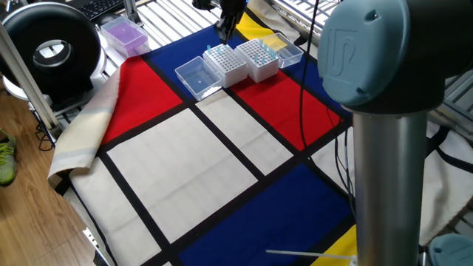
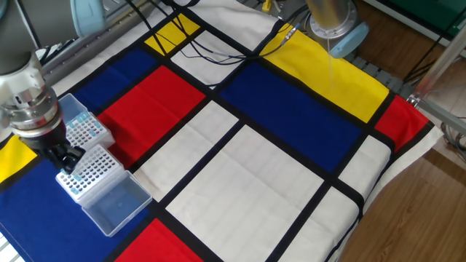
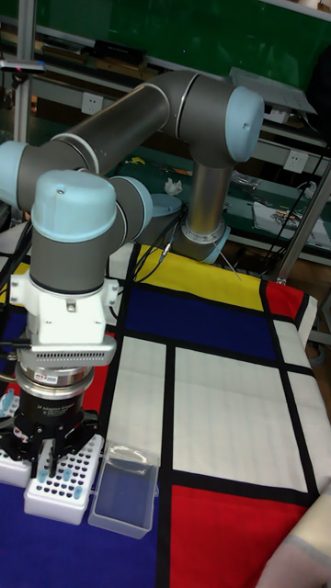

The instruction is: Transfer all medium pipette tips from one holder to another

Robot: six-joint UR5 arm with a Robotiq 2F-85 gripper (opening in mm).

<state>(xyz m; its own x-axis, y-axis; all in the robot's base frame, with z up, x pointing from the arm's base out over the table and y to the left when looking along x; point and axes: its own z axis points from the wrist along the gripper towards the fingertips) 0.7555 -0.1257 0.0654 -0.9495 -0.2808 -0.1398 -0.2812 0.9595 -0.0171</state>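
Observation:
Two white holders stand side by side on the blue patch. In the near holder (image 2: 93, 172) (image 1: 227, 65) (image 3: 64, 480), a few medium pipette tips (image 2: 73, 178) (image 1: 214, 50) stand scattered. The far holder (image 2: 85, 131) (image 1: 259, 60) keeps its medium pipette tips (image 2: 82, 117) (image 1: 269, 44) at one end. My gripper (image 2: 67, 159) (image 1: 225, 28) (image 3: 44, 461) hangs just above the near holder, pointing down. Its fingers are partly open. Anything between them is too small to make out.
A clear open lid (image 2: 116, 205) (image 1: 194, 76) (image 3: 124, 496) lies hinged beside the near holder, and another clear lid (image 1: 287, 50) beside the far one. A purple box (image 1: 124, 35) and a black round device (image 1: 50, 50) sit beyond the cloth. Cables (image 2: 211, 44) cross the yellow patch.

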